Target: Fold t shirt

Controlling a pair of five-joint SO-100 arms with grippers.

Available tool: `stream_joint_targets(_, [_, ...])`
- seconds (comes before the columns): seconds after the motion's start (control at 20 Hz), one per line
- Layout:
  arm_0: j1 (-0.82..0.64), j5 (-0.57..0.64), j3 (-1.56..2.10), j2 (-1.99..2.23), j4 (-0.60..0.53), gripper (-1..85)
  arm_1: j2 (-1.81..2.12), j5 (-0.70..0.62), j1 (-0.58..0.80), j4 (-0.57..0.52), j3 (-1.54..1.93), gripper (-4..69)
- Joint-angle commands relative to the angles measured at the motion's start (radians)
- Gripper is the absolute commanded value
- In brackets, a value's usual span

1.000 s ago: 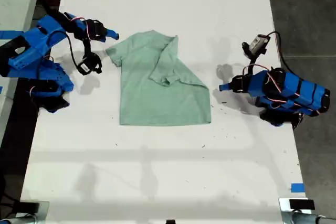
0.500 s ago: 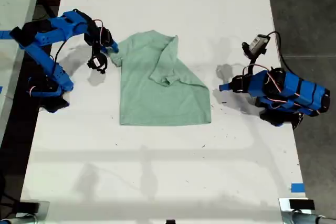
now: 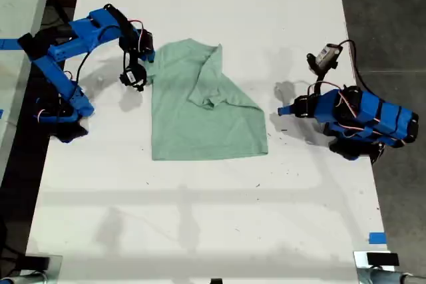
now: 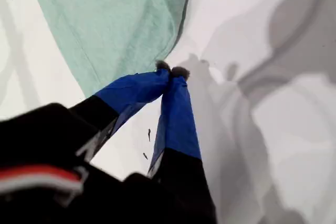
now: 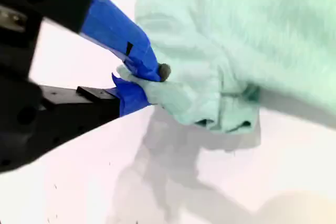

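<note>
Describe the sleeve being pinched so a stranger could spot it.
On the long white table lies a mint-green t shirt. Its sleeve on the exterior view's left is clamped in my second gripper. Unlike it, the other sleeve lies folded over the shirt's body, untouched.

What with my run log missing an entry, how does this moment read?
my second tool: shut on t shirt sleeve | my first tool: shut, empty | fold: partial

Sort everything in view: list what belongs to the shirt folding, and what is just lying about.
Part of the job:
- t shirt
- my second gripper, clamped on its sleeve
- my first gripper, shut beside its edge

Lying about:
- blue tape scrap on the white table
</note>
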Motion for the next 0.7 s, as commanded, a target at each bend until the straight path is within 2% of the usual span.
stream_joint_targets(0.0, [0.184,-0.075,-0.261,0.064,0.094,-0.3,0.012,0.006,0.011,0.002,0.057,0.3])
stream_joint_targets(0.1, [0.301,-0.12,-0.42,0.023,0.124,-0.3,0.012,0.006,0.009,0.002,0.057,0.3])
stream_joint_targets(0.35, [0.523,-0.179,-0.815,-0.321,0.091,-0.3,0.012,0.006,0.009,0.002,0.057,0.3])
stream_joint_targets(0.4, [0.54,-0.184,-0.865,-0.397,0.089,2.9,0.012,0.006,0.006,0.002,0.057,0.3])
stream_joint_targets(0.45, [0.543,-0.189,-0.877,-0.448,0.081,14.1,0.012,0.006,0.006,0.002,0.057,0.3])
stream_joint_targets(0.5, [0.543,-0.201,-0.877,-0.482,0.08,20.8,0.012,0.006,0.006,0.002,0.057,0.3])
stream_joint_targets(0.55, [0.541,-0.206,-0.876,-0.497,0.08,23.4,0.012,0.006,0.006,0.002,0.057,0.3])
stream_joint_targets(0.65, [0.541,-0.207,-0.876,-0.456,0.078,22.5,0.012,0.006,0.006,0.002,0.057,0.3])
